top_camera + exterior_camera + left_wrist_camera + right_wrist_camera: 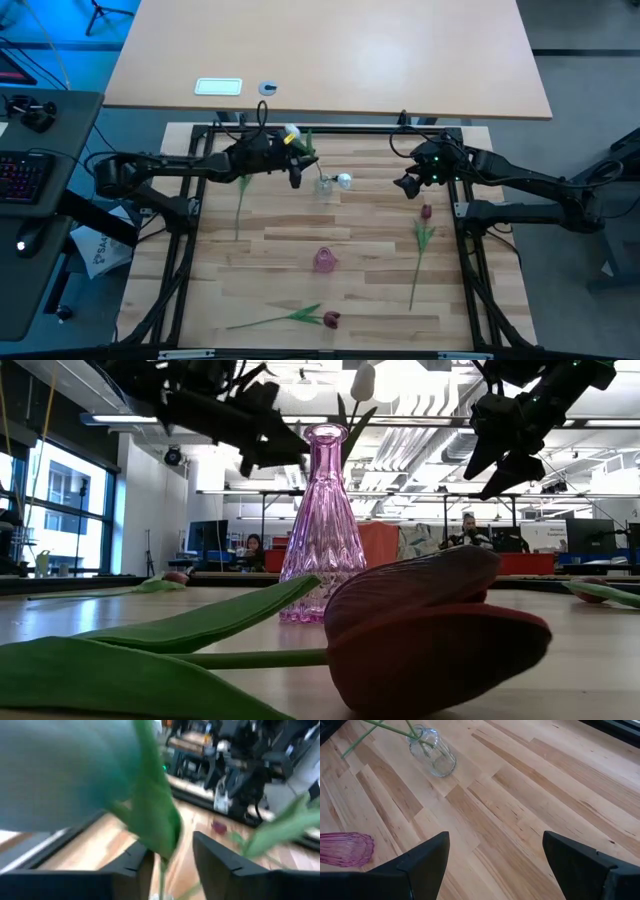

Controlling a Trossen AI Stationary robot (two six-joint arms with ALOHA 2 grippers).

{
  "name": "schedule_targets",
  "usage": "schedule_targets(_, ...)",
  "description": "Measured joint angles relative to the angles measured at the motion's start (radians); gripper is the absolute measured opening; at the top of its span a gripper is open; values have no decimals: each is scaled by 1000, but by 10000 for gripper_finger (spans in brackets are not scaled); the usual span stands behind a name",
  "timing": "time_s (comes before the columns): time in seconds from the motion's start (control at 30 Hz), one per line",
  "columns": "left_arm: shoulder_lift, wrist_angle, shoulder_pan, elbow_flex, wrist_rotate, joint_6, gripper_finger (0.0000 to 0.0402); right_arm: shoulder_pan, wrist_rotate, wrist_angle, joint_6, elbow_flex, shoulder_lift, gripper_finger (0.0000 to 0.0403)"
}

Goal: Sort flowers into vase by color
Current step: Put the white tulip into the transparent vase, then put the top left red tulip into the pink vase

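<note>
My left gripper (296, 172) is over the table's far middle, partly open around a white tulip (291, 133). The tulip's stem slants down into a clear glass vase (323, 185). A second white tulip (343, 180) stands in that vase. A pink vase (325, 260) stands empty at the table's middle. One dark red tulip (426, 212) lies at the right and another (330, 320) at the near edge. A third stem (240, 205) lies at the left, its head under my left arm. My right gripper (408, 185) is open and empty, raised to the right of the clear vase. My left gripper has the white tulip's green stem (162, 870) between its two fingers, just below a leaf (157, 827). The stem runs across the fingers, close to one finger (142, 865). The tulip is tilted, its head up toward the far left and its lower end in the clear vase.
The black frame rails (190, 200) run along the table's left, right and far sides. Bare wood lies between the two vases and to the near left of the pink vase. People sit far behind the table (250, 550).
</note>
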Motion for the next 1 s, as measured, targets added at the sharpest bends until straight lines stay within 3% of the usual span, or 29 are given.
schedule_targets(0.17, -84, -139, -5, 0, 0, -17, 190, 0, 0, 0, 5, 0, 0, 316)
schedule_targets(0.33, -173, -272, -5, 0, 0, -16, 225, 0, -1, 0, 9, 0, 0, 316)
schedule_targets(0.5, -210, -296, -5, 1, -8, -17, 232, 0, -3, 16, 9, 0, 0, 316)
schedule_targets(0.8, -86, -157, -101, 1, 56, -92, 232, 0, -3, 45, 9, 0, 0, 316)
schedule_targets(1.0, -45, -215, -160, 1, -32, -63, 232, 0, -3, 45, 1, 0, 0, 316)
